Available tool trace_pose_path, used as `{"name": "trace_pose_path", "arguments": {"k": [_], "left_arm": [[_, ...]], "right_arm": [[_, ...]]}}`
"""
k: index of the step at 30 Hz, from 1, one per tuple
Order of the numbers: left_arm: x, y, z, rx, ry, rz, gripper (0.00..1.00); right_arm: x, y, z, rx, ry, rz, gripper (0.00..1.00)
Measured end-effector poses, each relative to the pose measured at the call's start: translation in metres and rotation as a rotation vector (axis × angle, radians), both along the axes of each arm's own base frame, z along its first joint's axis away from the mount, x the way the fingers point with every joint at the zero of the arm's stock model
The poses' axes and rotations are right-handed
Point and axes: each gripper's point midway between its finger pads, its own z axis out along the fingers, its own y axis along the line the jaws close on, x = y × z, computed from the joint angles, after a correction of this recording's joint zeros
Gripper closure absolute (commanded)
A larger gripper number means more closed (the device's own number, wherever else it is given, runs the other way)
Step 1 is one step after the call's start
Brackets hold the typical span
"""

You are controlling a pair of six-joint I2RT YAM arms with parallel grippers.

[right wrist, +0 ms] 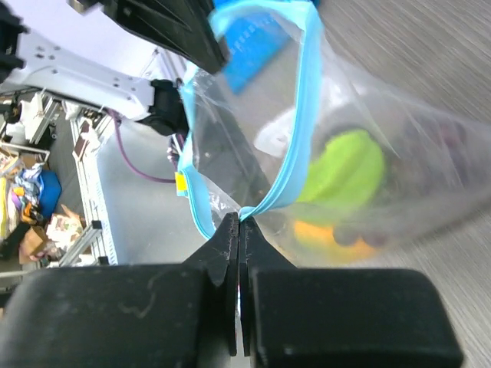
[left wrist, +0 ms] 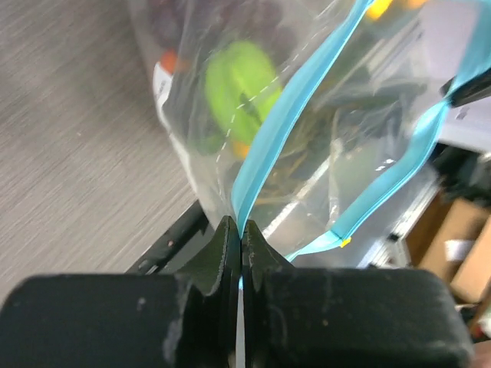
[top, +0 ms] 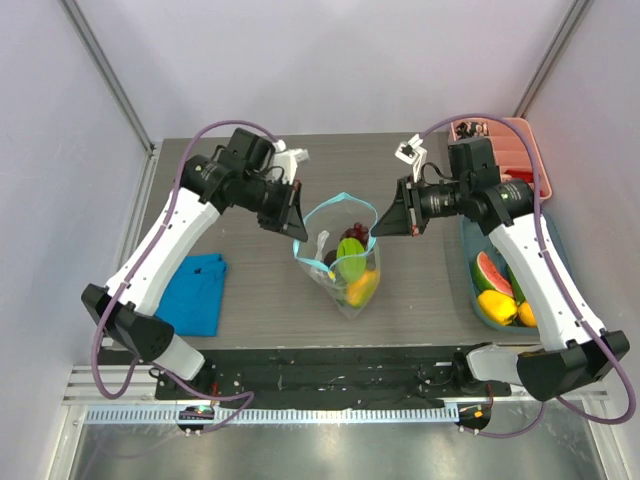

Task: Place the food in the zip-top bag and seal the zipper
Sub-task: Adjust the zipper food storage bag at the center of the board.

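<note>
Now, well to the left of the zip-top bag (top: 328,268), a blue cloth (top: 195,292) is lying flat on the grey tabletop (top: 260,305). Closer in, the left fingers (top: 297,224) are pressing fully together on the bag's left mouth corner, pinching the light teal zipper (top: 340,198) between their tips. In the left wrist view the strip is running up and to the right out of those closed tips.

The bag itself is hanging upright between the two arms. Its mouth is gaping in a wide diamond, and the two sides of the zipper are standing well apart. Whether its bottom is resting on the tabletop I cannot tell.

Inside the bag some of the food is showing through the clear plastic: dark purple grapes (top: 334,235) toward the top, a green fruit (top: 350,250) in the middle and a yellow-orange piece (top: 362,288) lower down.

At the bag's right mouth corner, the right fingers (top: 379,224) are likewise clamping shut on the zipper.

Well to the right of the bag, a blue bin (top: 467,262) is holding a red watermelon slice (top: 490,272) and yellow fruits (top: 498,306). Beyond the bag to the right, a pink tray (top: 530,140) is sitting at the far edge.
</note>
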Motion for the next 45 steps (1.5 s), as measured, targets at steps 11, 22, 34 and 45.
{"name": "trace_pose_path", "arguments": {"k": [11,22,34,45], "left_arm": [[-0.003,0.001,-0.088,0.26,0.14,-0.099,1.0],[0.022,0.0,-0.082,0.225,-0.026,-0.053,1.0],[0.029,0.009,-0.077,0.145,-0.043,-0.136,1.0],[0.039,0.003,-0.075,0.114,-0.043,-0.179,1.0]], "right_arm": [[0.009,-0.001,-0.069,-0.152,0.154,0.003,0.99],[0.02,-0.007,-0.082,-0.213,0.111,-0.018,0.68],[0.072,-0.07,-0.05,-0.251,-0.007,-0.22,0.06],[0.121,-0.235,-0.079,-0.46,0.012,-0.595,0.03]]}}
